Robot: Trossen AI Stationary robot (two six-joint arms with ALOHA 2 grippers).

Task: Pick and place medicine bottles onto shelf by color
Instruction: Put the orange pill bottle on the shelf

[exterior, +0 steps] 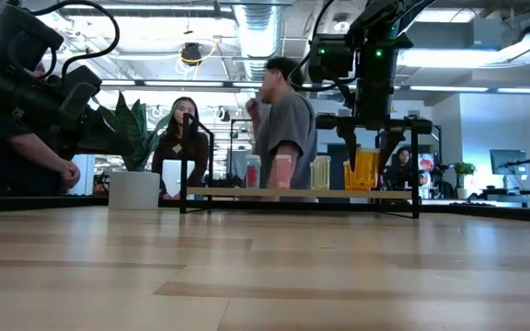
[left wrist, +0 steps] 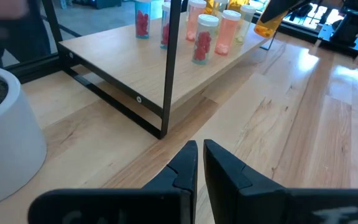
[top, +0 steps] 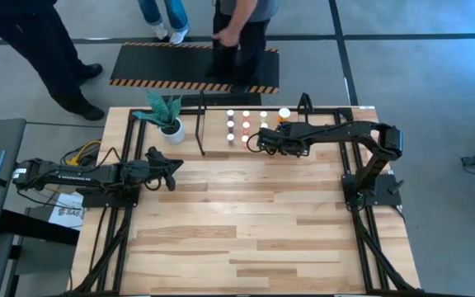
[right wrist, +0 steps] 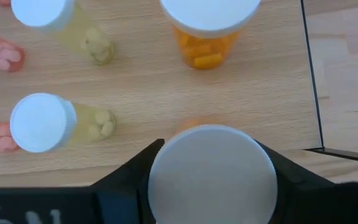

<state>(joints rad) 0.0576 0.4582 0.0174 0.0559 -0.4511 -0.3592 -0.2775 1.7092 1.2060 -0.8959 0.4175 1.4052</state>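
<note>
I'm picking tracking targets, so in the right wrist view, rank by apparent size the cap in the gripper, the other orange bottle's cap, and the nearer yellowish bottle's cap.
1. Held cap, largest, though nearest the camera.
2. Orange bottle's cap, cropped, so unsure.
3. Yellowish bottle's cap, smallest.

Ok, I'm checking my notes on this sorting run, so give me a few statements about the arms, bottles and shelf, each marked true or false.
1. The right gripper is closed around a white-capped bottle over the shelf. True.
2. The left gripper holds a bottle. False: its fingers are shut on nothing, over bare table near the plant pot.
3. Another orange bottle already stands on the shelf. True.
4. The shelf has no bottles on it. False: several stand there, including yellowish bottles beside the held one.
5. The plant pot sits on the shelf. False: it stands on the table beside it.
</note>
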